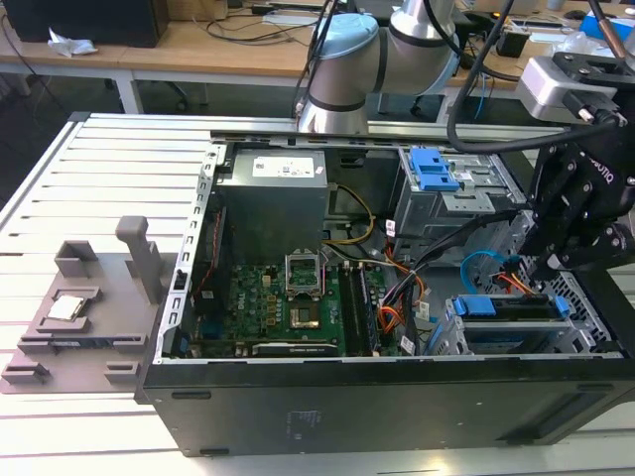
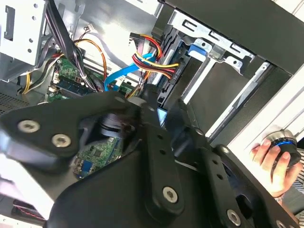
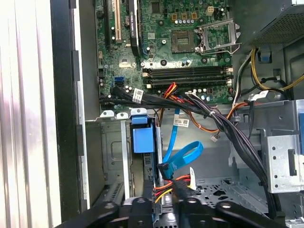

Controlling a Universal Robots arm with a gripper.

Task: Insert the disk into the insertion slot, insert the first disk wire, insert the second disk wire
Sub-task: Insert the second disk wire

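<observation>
In the exterior view, we see the disk (image 1: 501, 307) seated in the slot (image 1: 451, 337), with the gripper (image 1: 556, 260) above its rear end. In the second wrist view, the first wire (image 2: 152, 61) and second wire (image 2: 124, 73) reach the disk; the jaw state cannot be told. In the first wrist view, both wires (image 3: 166, 189) (image 3: 183, 156) look limp and light; we judge the rigid plugs the best hold.

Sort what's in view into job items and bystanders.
Job: blue-framed silver disk seated in the perforated metal drive cage; orange-red wire bundle; glossy light-blue cable; black gripper.
Bystanders: green motherboard; grey plastic fixture; grey bay with blue latch.
</observation>
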